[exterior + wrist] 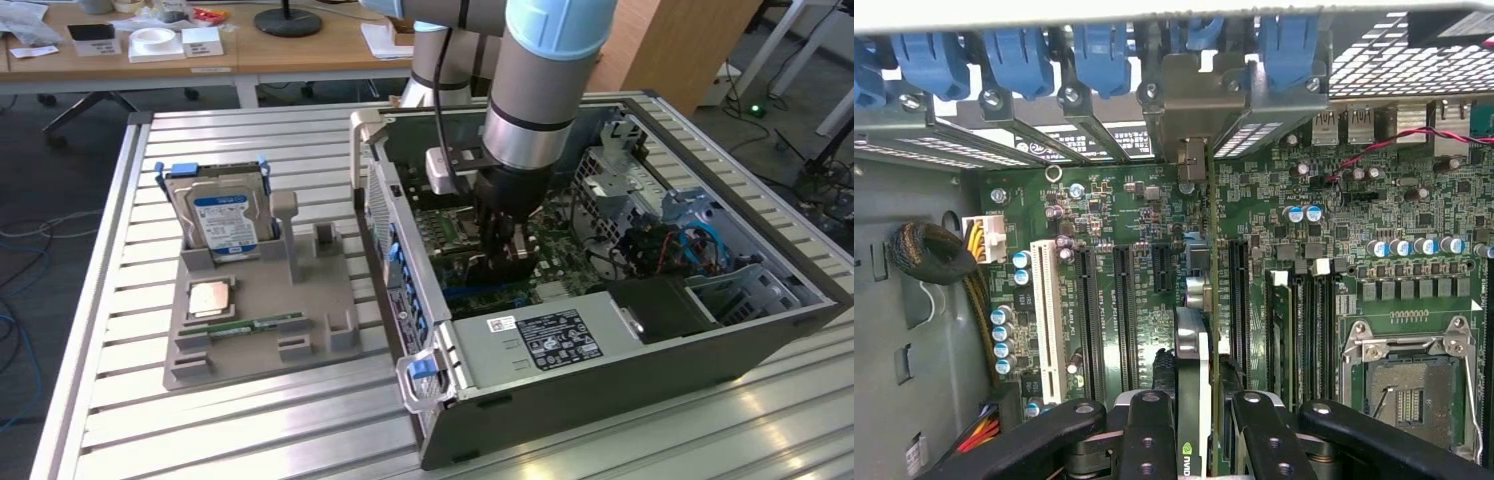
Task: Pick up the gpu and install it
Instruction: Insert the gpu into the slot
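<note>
The table [120, 300] is ribbed bare metal with a dull sheen – the computer case [627, 385] is matt grey sheet metal. The parts holder [254, 345] looks like matt grey plastic, and the gripper's fingers [1146, 440] are smooth black.

Gripper [507, 262] fingertips lost against the dark gpu in the exterior view. Wrist view: gpu [1192, 400] edge-on, lower part cut off by frame, seemingly between the fingers [1149, 440]. Hard drive [224, 222] label text too small to read.

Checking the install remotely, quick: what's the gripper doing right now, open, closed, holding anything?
Gripper: closed on the gpu, which stands on edge over the motherboard slots inside the computer case.
</note>
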Controlling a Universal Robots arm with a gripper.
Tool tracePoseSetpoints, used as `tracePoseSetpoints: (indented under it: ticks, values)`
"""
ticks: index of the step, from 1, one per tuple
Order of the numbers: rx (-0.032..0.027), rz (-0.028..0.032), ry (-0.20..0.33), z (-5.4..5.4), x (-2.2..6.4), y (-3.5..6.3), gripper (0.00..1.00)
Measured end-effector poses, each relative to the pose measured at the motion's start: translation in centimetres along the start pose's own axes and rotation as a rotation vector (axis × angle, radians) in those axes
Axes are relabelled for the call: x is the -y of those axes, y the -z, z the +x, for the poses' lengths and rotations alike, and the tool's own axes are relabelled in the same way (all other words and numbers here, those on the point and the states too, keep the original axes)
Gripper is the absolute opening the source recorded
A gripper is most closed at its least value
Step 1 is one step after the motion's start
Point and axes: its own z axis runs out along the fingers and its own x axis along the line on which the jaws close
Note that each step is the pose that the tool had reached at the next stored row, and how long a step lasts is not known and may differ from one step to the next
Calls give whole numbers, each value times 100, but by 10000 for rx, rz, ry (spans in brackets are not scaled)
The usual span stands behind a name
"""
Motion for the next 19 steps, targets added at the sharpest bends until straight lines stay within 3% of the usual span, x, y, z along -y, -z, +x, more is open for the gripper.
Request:
tracePoseSetpoints:
  ticks: [16,19]
  values:
    - [0,1,0,0,1,18,27]
    - [67,-5,-3,0,0,20,27]
